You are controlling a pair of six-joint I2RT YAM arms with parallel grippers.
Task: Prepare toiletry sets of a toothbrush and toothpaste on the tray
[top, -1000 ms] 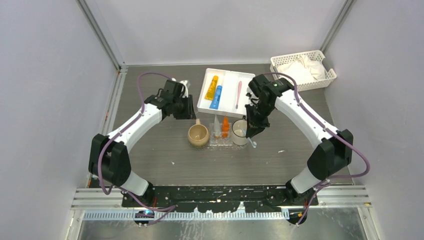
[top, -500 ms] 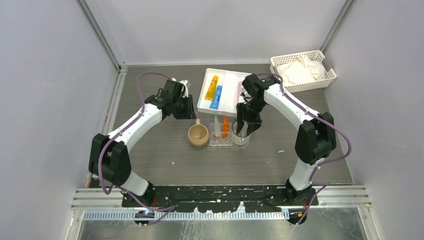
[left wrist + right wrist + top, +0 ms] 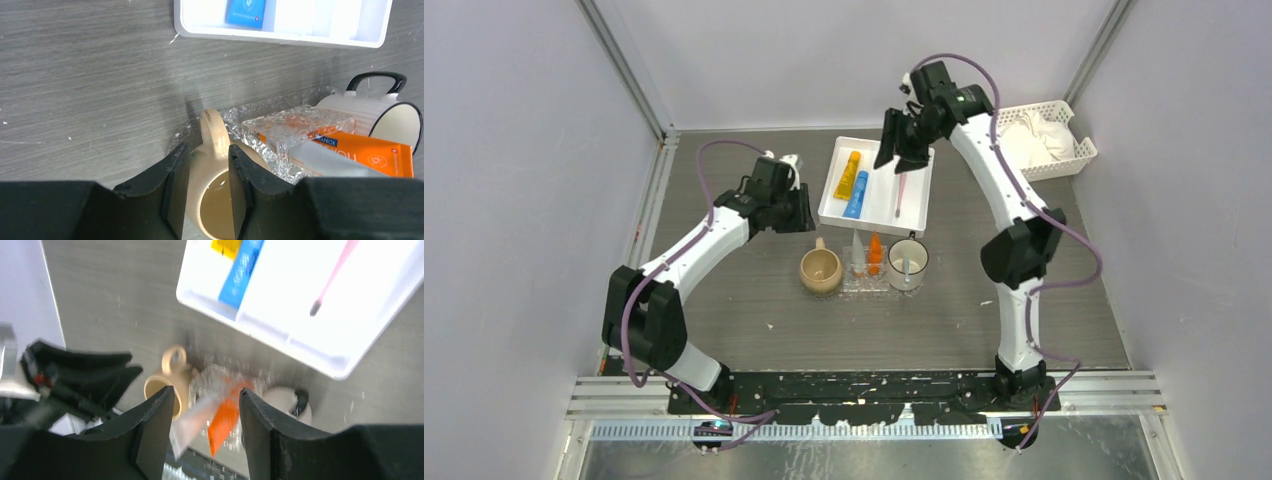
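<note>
The clear textured tray (image 3: 874,283) lies between a tan mug (image 3: 821,270) and a white mug (image 3: 908,262). An orange toothpaste tube (image 3: 876,252) and a pale tube (image 3: 857,250) stand on it. A toothbrush (image 3: 907,270) rests in the white mug. A yellow-orange tube (image 3: 848,175), a blue tube (image 3: 857,195) and a pink toothbrush (image 3: 902,190) lie in the white compartmented tray (image 3: 924,200). My right gripper (image 3: 902,160) is open and empty, raised above that tray. My left gripper (image 3: 800,222) is open just behind the tan mug (image 3: 220,150), holding nothing.
A white slotted basket (image 3: 1079,150) with white cloth stands at the back right. Frame posts and walls close in the table on three sides. In the left wrist view the white mug's black handle (image 3: 375,77) points toward the white tray (image 3: 280,37).
My right gripper left the toothbrush in the white mug, then rose and swung back over the white compartmented tray. The left arm has hardly moved.
</note>
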